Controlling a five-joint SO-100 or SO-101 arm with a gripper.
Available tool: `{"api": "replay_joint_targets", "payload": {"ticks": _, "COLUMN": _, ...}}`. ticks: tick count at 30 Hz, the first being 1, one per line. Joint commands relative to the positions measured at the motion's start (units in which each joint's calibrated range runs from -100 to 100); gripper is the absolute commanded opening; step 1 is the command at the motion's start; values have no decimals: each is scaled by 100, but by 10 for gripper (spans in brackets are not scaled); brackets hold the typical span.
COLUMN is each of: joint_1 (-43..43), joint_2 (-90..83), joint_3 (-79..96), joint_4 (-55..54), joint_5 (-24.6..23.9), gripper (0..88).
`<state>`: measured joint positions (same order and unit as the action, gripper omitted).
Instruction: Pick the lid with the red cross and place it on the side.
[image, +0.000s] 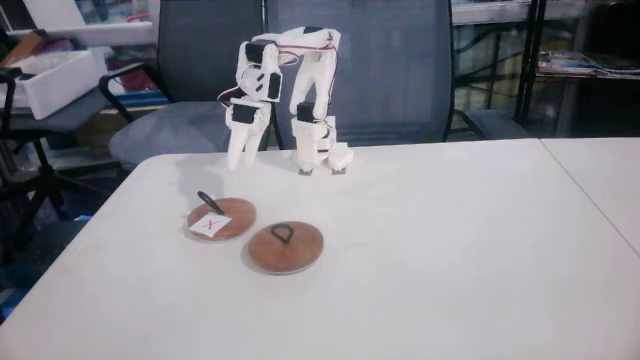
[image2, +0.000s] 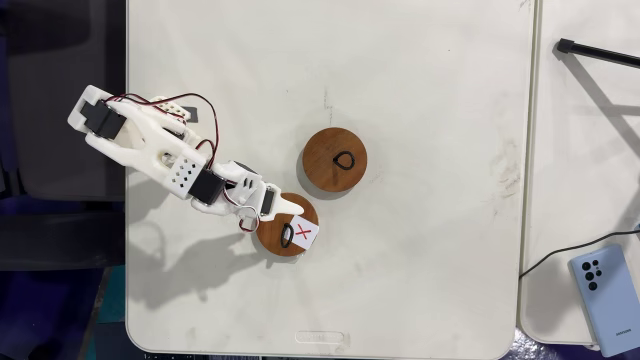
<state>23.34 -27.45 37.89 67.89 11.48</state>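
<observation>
Your small round brown wooden lid with the red cross (image2: 287, 227) lies flat on the white counter (image2: 420, 270), just beside the larger brown wooden disc (image2: 333, 161), the white end effector (image: 238, 160) hovering above its edge, whether spread or pressed together you cannot tell.

Two dark mesh office chairs (image: 350, 70) stand behind a white table (image: 450, 250); a second white table (image2: 585, 150) adjoins, holding a smartphone (image2: 603, 296).
</observation>
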Motion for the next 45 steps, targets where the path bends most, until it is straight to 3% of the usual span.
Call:
{"api": "replay_joint_targets", "payload": {"ticks": 1, "joint_1": 45, "joint_2": 5, "joint_3": -199, "joint_4": -13, "joint_5": -37, "gripper": 297}}
{"api": "replay_joint_targets", "payload": {"ticks": 10, "joint_1": 727, "joint_2": 22, "joint_3": -289, "joint_4": -64, "joint_5": -37, "gripper": 297}}
{"api": "replay_joint_targets", "payload": {"ticks": 27, "joint_1": 757, "joint_2": 73, "joint_3": -144, "joint_4": -4, "joint_5": -42, "gripper": 296}}
{"api": "replay_joint_targets", "payload": {"ticks": 32, "joint_1": 765, "joint_2": 994, "joint_3": -253, "joint_4": 22, "joint_5": -125, "gripper": 296}}
{"api": "replay_joint_targets", "payload": {"ticks": 45, "joint_1": 750, "joint_2": 1496, "joint_3": -1704, "joint_4": 637, "joint_5": -257, "gripper": 296}}
